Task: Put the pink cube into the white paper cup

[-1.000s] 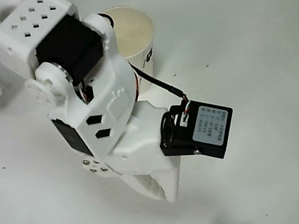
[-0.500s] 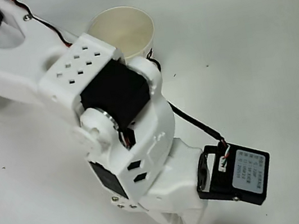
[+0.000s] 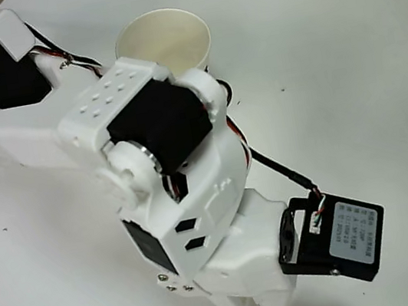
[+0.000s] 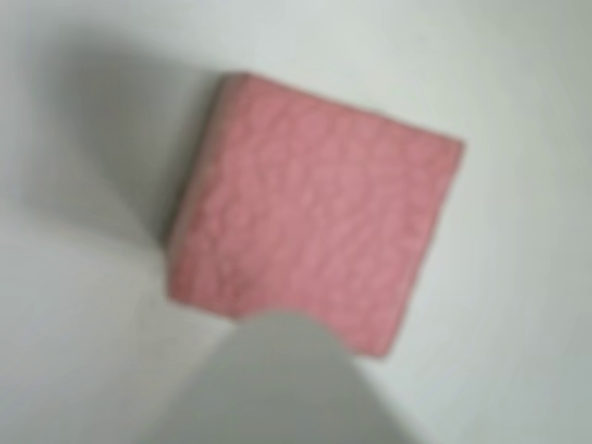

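Pink cube [image 4: 310, 217] blurred, close — arm hides part of paper cup [image 3: 170, 38].

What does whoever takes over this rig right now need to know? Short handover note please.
Gripper: low over the pink cube, which lies on the white table; one white fingertip overlaps the cube's lower edge in the wrist view. Cannot tell whether the gripper is open or shut, or whether it touches the cube.
Pink cube: in the overhead view, a sliver shows at the bottom edge, under the arm.
White paper cup: upright at the top of the overhead view, partly behind the arm; the part of its inside that shows is empty.
Done: approach to the cube.
Left: grasp, lift, carry to the cup, drop in.
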Robot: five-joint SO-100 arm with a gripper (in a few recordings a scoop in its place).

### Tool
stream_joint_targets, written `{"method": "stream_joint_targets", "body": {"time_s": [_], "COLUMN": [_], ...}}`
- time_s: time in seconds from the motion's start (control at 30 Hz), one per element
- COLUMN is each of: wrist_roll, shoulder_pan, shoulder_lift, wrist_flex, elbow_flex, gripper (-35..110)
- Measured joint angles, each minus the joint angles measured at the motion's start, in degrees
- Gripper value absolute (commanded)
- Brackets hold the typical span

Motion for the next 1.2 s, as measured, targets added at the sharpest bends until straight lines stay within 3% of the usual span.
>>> {"method": "stream_joint_targets", "body": {"time_s": [0.47,1.2], "wrist_roll": [-4.3,-7.6], "shoulder_pan": [-0.2,-2.5], "shoulder_lift": [-5.9,-13.3], "wrist_flex": [0.0,-9.4], "elbow_flex": [-8.7,-12.4], "gripper": [32,40]}}
